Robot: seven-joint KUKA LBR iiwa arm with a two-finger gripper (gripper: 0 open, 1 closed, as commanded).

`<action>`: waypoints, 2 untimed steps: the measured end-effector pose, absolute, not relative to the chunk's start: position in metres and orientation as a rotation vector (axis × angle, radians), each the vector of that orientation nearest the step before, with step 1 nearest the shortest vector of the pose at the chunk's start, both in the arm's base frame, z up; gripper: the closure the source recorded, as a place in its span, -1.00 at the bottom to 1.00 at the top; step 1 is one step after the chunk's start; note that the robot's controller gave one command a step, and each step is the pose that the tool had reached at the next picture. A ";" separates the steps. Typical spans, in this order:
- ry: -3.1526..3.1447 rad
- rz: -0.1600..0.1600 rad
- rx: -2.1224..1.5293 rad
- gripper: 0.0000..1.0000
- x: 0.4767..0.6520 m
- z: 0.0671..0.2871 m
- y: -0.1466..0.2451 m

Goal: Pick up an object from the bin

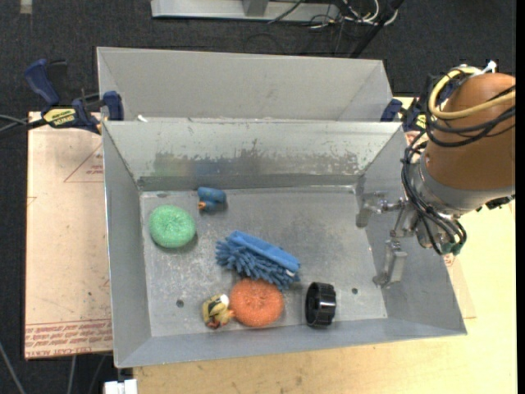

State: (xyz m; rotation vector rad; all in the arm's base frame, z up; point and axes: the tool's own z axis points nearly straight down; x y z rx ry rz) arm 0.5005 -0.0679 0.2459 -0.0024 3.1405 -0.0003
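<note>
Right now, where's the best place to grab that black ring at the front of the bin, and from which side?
Probably across its round outer wall, from above. The black ring sits clear of the orange scrubber ball on its left, with bare floor of the bin on its right, so a finger fits on each side.

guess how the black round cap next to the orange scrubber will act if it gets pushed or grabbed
The black cap looks like a short hard cylinder, seemingly lying on its curved side, so a push would probably roll it. Its glossy surface suggests stiff plastic, perhaps slippery to grip. It looks hollow, so likely light.
</note>
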 end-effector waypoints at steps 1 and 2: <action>3.140 0.000 -0.003 -1.00 0.501 0.246 -0.068; 3.133 0.000 0.069 -1.00 0.496 0.194 -0.054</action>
